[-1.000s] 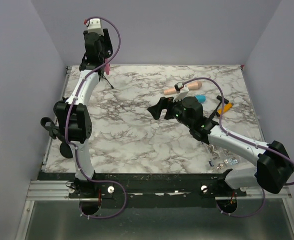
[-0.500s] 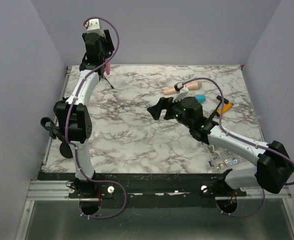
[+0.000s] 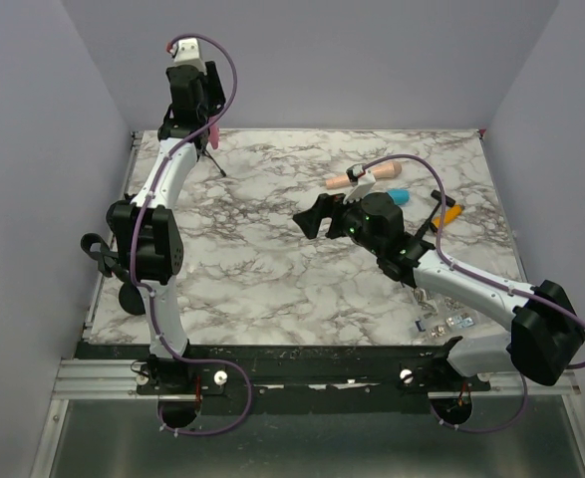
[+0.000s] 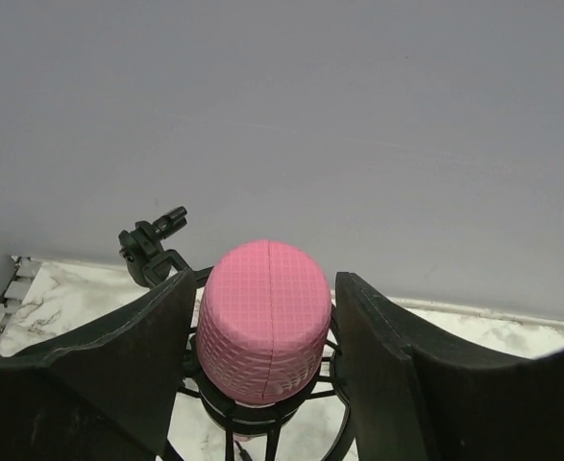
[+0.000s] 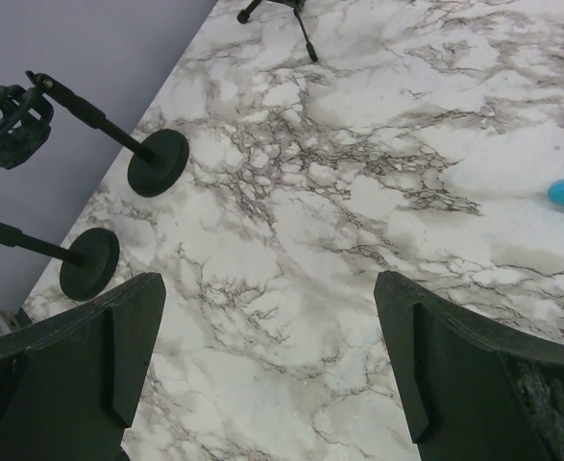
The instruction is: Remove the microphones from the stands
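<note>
Pink and upright at the far left corner: found the microphone (image 4: pixel 265 327) seated in the cradle of the stand (image 4: pixel 152 254), dead between the half-spread fingers of the left gripper (image 4: pixel 267 288); pressing or merely flanking, could not tell. Noted the right gripper (image 5: pixel 269 283) wide open, empty, mid-table, well apart.

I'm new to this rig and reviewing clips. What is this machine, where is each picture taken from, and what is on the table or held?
Two robot arms are bolted at the near edge of a marble table. The wide picture looks down from above and behind them; the other two come from a camera on each wrist. The left arm's fingers flank a pink microphone seated in its black stand; whether they grip it cannot be told. The right arm's fingers hover open, holding nothing. A peach microphone, a blue item and an orange item lie loose at the far right.
</note>
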Controlling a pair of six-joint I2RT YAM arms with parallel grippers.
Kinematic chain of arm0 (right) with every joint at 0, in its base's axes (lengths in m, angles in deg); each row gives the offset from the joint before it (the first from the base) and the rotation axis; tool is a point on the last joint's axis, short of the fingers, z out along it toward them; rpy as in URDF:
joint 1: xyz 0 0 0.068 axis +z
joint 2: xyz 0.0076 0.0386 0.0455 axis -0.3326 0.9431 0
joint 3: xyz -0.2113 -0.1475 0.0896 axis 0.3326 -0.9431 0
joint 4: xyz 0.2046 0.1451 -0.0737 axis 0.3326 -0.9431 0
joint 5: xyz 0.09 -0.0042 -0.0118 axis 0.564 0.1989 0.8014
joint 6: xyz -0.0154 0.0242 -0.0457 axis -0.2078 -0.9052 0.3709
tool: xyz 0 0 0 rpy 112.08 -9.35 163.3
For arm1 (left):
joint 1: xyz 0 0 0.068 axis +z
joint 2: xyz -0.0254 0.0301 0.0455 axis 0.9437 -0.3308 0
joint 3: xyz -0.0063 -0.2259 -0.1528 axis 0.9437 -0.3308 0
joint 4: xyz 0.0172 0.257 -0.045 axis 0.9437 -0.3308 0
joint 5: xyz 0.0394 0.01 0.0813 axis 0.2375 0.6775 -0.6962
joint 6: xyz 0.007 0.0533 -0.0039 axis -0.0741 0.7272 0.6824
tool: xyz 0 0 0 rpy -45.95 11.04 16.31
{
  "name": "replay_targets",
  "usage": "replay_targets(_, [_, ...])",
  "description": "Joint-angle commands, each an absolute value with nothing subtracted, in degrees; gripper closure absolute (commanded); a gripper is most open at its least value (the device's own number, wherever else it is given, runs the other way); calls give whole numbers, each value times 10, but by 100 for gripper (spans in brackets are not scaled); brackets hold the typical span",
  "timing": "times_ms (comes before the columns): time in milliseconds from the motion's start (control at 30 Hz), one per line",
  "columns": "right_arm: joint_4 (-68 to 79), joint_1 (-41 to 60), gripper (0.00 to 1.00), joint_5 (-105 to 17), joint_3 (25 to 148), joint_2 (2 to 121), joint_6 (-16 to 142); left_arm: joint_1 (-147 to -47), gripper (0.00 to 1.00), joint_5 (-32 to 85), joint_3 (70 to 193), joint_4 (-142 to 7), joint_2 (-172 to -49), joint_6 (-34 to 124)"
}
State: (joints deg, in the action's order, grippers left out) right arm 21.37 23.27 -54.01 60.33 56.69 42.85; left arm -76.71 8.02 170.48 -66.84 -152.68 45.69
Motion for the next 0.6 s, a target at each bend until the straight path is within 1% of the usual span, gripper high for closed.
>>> replay_targets(0, [229,238,0,-558,602,567,439,-767,41,83,1734,-697,-1545,458])
replay_targets(33, [228,238,0,-557,603,567,439,-765,43,89,1746,-712,-1550,456])
replay_targets(233, [228,238,0,-558,603,565,439,-762,71,123,1763,-739,-1550,452])
replay_targets(367, [226,238,0,-559,603,564,439,-762,77,124,1776,-742,-1538,464])
replay_targets(500, [227,237,0,-555,603,564,436,-762,87,115,1823,-758,-1530,489])
replay_targets(567, [230,237,0,-554,603,565,435,-762,93,109,1840,-756,-1524,502])
